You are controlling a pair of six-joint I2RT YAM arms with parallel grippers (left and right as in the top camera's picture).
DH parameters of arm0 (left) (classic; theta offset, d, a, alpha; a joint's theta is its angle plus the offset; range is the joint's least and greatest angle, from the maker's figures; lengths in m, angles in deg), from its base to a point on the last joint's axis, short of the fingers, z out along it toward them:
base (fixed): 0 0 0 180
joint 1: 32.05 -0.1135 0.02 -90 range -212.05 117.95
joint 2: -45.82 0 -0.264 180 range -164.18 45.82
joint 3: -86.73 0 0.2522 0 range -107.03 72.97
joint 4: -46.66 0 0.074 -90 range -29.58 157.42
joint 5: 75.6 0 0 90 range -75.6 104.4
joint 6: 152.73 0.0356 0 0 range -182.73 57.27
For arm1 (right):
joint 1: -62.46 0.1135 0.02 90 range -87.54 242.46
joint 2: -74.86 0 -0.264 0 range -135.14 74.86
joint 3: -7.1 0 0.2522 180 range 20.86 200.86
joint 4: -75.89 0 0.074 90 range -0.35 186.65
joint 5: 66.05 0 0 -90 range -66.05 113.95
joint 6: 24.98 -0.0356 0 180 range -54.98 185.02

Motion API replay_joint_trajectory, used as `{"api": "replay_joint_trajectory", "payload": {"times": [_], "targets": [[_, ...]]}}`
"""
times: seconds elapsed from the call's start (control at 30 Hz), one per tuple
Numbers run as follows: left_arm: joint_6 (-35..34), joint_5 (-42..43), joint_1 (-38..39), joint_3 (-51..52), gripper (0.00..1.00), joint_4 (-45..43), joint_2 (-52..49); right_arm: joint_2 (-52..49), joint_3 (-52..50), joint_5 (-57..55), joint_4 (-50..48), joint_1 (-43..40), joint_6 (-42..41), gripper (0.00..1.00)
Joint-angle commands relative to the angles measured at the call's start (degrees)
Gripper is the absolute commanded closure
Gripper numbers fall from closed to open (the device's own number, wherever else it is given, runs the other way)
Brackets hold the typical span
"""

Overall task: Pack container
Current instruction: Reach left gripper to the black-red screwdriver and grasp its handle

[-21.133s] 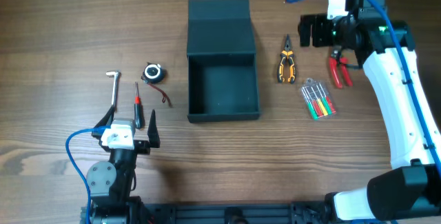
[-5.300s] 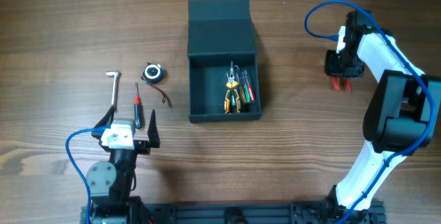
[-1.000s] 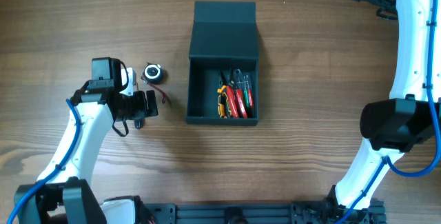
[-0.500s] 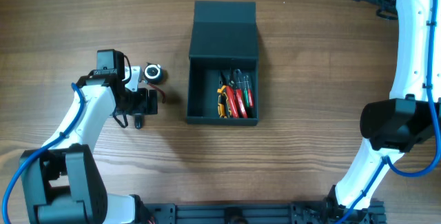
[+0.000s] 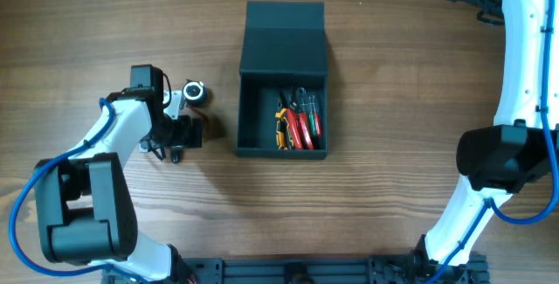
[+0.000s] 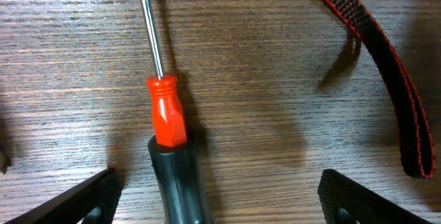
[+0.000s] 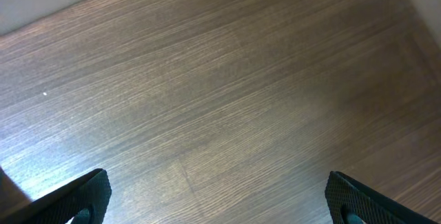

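My left gripper (image 6: 224,198) hangs over the screwdriver (image 6: 169,151), jaws released and straddling its handle, shaft running straight ahead. The container (image 5: 279,152) sits open nearby, to its right. My right gripper (image 7: 220,200) is far off, jaws spread, empty.

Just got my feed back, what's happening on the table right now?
The left hand is open low over the screwdriver, straddling its handle, not yet closed. The box lies open with pliers and red cutters inside. The tape measure sits left of the box. The right hand is open over the table.
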Motion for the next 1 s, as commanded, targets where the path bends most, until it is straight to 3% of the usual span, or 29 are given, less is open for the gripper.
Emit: {"api": "replay_joint_trajectory", "payload": {"times": [0.0, 0.1, 0.53, 0.63, 0.77, 0.83, 0.97], "targets": [[-0.44, 0.57, -0.46, -0.70, 0.05, -0.17, -1.31, 1.22, 0.94, -1.14, -0.11, 0.13, 0.07, 0.00], [-0.35, 0.57, -0.46, -0.70, 0.00, -0.15, -1.31, 1.22, 0.94, -1.14, -0.11, 0.13, 0.04, 0.00], [-2.40, -0.46, -0.46, -0.68, 0.01, 1.38, -5.60, 1.22, 0.94, -1.16, -0.11, 0.13, 0.07, 0.00], [-2.36, -0.46, -0.46, -0.68, 0.20, 1.40, -5.60, 1.22, 0.94, -1.16, -0.11, 0.13, 0.07, 0.00], [-2.38, -0.44, -0.46, -0.68, 0.28, 1.51, -5.60, 1.22, 0.94, -1.16, -0.11, 0.13, 0.07, 0.00], [-2.38, -0.42, -0.46, -0.70, 0.45, 1.55, -5.60, 1.22, 0.94, -1.16, -0.11, 0.13, 0.04, 0.00], [-2.82, -0.44, -0.46, -0.70, 0.54, 1.55, -5.60, 1.22, 0.94, -1.14, -0.11, 0.13, 0.07, 0.00]]}}
